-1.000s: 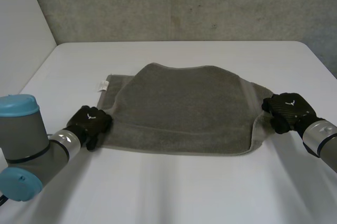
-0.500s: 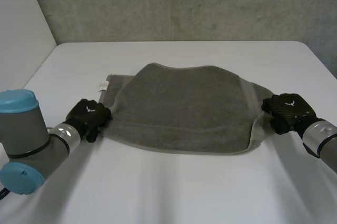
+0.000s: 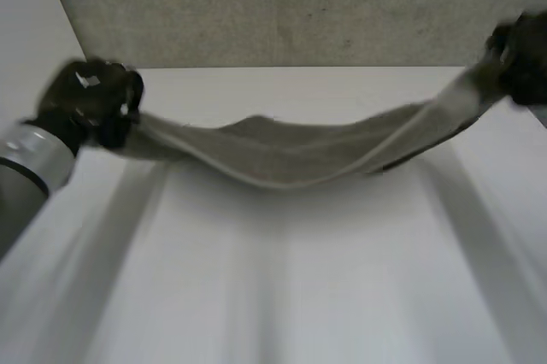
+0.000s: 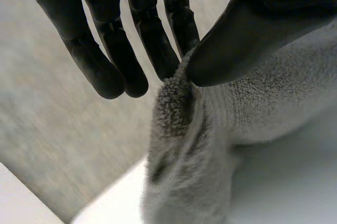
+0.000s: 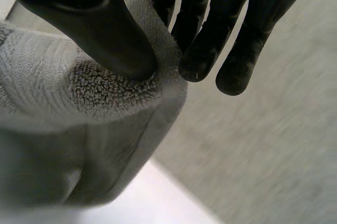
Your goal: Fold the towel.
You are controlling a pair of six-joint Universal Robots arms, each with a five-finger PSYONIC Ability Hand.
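Observation:
A grey terry towel (image 3: pixel 291 150) hangs stretched between my two hands above the white table (image 3: pixel 282 296), sagging in its middle. My left hand (image 3: pixel 90 99) is raised at the left and grips the towel's left end. In the left wrist view the thumb (image 4: pixel 247 34) pinches the towel (image 4: pixel 189 145) against the fingers (image 4: pixel 152 40). My right hand (image 3: pixel 521 56) is raised at the far right, shut on the towel's right end. In the right wrist view its thumb (image 5: pixel 100 29) presses the towel (image 5: pixel 79 129) against the fingers (image 5: pixel 200 29).
A grey concrete wall (image 3: pixel 291 5) stands behind the table's far edge. A white panel (image 3: pixel 30 31) closes off the left side. The table's near part is bare.
Both hands have risen and moved outward, lifting the towel off the table so that it hangs between them. The left hand has closed on its end of the towel.

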